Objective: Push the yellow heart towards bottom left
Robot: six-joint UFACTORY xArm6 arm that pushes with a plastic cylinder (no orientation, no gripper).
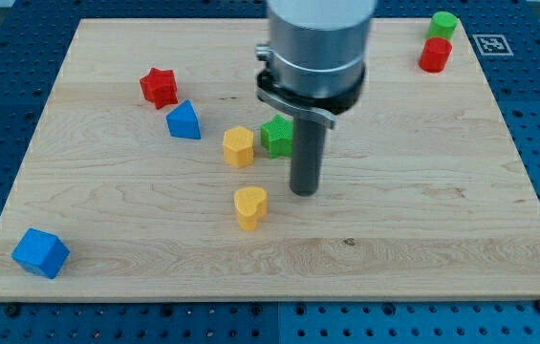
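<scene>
The yellow heart [250, 206] lies on the wooden board [422, 239] a little below the view's middle. My tip [305, 191] stands on the board just to the heart's right and slightly above it, a small gap apart. A yellow hexagonal block [238, 146] sits above the heart. A green star block [275, 136] sits right of it, partly hidden behind my rod.
A red star [159, 87] and a blue triangular block [183, 120] lie at the upper left. A blue cube [40, 252] sits at the bottom left corner. A green block [443, 24] and a red block [435, 54] stand at the top right.
</scene>
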